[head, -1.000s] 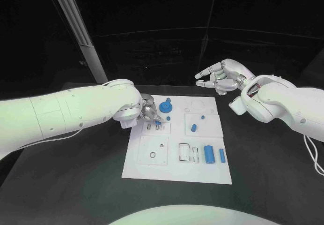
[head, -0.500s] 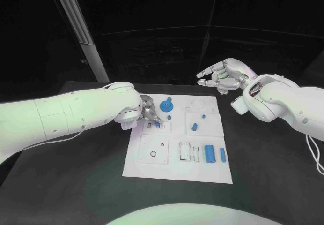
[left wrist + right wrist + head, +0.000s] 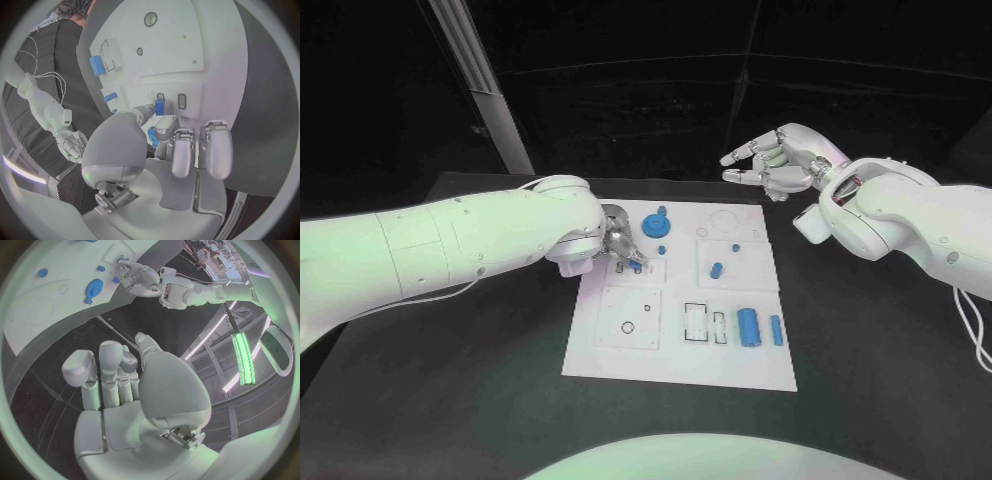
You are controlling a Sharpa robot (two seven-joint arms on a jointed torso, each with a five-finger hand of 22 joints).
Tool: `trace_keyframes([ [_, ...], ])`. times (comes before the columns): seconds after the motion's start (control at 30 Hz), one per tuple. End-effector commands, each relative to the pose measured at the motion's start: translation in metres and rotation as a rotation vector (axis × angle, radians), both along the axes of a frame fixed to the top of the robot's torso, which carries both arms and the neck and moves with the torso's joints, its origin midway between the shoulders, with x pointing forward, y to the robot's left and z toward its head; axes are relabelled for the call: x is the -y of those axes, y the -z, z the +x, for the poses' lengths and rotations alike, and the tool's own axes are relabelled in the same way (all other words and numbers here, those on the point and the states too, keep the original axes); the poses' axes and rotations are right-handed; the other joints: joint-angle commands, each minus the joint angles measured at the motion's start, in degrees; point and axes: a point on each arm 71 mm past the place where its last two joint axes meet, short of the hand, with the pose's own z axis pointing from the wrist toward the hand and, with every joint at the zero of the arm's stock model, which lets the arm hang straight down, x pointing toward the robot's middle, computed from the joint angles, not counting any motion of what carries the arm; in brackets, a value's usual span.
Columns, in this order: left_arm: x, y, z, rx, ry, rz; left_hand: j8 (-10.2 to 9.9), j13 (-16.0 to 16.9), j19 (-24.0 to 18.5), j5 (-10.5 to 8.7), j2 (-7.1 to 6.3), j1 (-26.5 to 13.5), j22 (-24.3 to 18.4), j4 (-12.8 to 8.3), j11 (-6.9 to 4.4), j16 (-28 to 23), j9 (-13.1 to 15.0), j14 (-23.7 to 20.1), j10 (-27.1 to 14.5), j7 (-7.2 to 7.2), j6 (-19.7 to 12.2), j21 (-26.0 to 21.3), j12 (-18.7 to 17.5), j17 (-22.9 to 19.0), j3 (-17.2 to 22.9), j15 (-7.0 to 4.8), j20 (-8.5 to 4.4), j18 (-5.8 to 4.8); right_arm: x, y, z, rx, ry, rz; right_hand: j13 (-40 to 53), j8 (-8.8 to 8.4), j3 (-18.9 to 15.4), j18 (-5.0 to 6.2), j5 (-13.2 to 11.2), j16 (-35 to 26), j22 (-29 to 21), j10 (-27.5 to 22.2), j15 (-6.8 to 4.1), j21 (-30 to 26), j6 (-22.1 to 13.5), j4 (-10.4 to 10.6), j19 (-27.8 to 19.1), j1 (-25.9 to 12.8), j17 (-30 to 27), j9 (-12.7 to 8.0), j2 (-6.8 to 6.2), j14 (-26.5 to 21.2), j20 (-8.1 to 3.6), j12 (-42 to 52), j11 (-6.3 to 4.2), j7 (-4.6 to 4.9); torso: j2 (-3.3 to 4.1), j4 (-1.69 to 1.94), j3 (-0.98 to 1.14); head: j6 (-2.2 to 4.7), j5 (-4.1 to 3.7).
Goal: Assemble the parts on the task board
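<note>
Left hand (image 3: 617,243) (on task board (image 3: 678,365)) pinches part (image 3: 159,106).

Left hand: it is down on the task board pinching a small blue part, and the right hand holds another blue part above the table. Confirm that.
Not quite. The left hand does pinch a small blue part at the task board, but the right hand holds nothing: the right wrist view shows its fingers apart and empty.

One task board (image 3: 678,345), eight blue parts (image 3: 749,326), two hands (image 3: 769,165)
</note>
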Motion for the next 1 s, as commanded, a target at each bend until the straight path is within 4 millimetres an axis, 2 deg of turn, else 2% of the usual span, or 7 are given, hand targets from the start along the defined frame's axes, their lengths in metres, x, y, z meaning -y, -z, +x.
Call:
trace_keyframes([
  [0.03,-0.0003,0.0031,-0.0027,-0.025,0.022,0.035,0.43,0.14,2.26,0.23,0.32,0.05,4.22,-8.75,-0.19,0.18,0.15,6.16,0.5,-0.58,0.08,0.09,0.45,15.09,8.99,-0.02,0.21,-0.74,-0.0013,-0.0011,-0.0001,0.002,-0.012,-0.001,-0.05,0.14,0.2,0.66,0.16,-0.35,-0.04,-0.32,-0.19,-0.18,0.1,-0.09,-0.15,0.09,-0.04,0.02,0.17,-0.39,0.03,-0.27,0.09,0.14,-0.01,-0.03,0.0,-0.08,0.13],
  [0.77,0.0026,0.0046,-0.0034,-0.045,0.038,0.052,1.16,0.74,2.39,0.04,-0.14,-1.9,4.6,-8.66,-0.58,0.18,0.7,6.16,1.12,-1.1,0.98,0.27,1.0,15.09,8.65,-0.31,-0.02,-0.81,-0.002,-0.0007,0.0008,0.001,-0.014,-0.001,-0.05,0.14,0.2,0.66,0.16,-0.35,-0.04,-0.32,-0.19,-0.18,0.1,-0.09,-0.15,0.09,-0.04,0.02,0.17,-0.39,0.03,-0.27,0.09,0.14,0.0,-0.05,0.02,-0.16,0.04],
  [1.0,0.0044,0.0047,-0.0018,-0.044,0.039,0.054,1.37,1.0,2.54,-0.25,-0.8,-5.03,5.04,-7.14,-0.95,0.18,0.84,6.16,1.4,-1.6,1.91,0.49,1.27,15.09,5.65,-0.61,-0.3,-0.9,-0.002,-0.0007,0.0009,0.001,-0.014,-0.001,-0.09,0.14,0.2,0.67,0.19,-0.37,-0.11,-0.34,-0.18,-0.22,0.09,-0.07,-0.17,0.06,-0.03,0.02,0.17,-0.4,0.03,-0.3,0.09,0.14,0.03,-0.05,0.02,-0.25,-0.09],
])
